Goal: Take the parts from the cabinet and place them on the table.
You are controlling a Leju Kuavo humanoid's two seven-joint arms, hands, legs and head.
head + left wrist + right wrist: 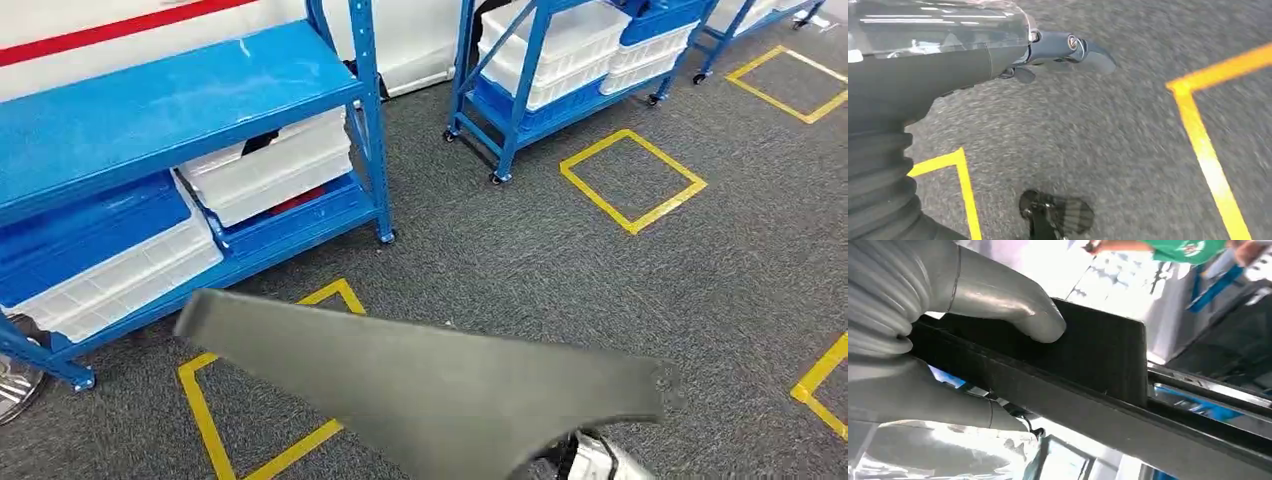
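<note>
A large flat dark grey part (pixel 430 380), wide on one side and tapering to a narrow end, hangs low across the head view above the carpet. My right hand (pixel 973 340) grips its edge (pixel 1098 355), the thick grey thumb pressed on one face and the other fingers under it. A bit of my silver right arm (pixel 600 460) shows below the part. My left hand (pixel 1063 50) hangs over the floor with nothing in it, its dark fingers stretched out. The blue cabinet (pixel 180 100) stands at the left.
White bins (pixel 270 165) and a blue bin (pixel 80 230) sit on the cabinet's lower shelf. A second blue rack on wheels (pixel 560 60) with white bins stands at the back. Yellow tape squares (pixel 632 180) mark the grey carpet.
</note>
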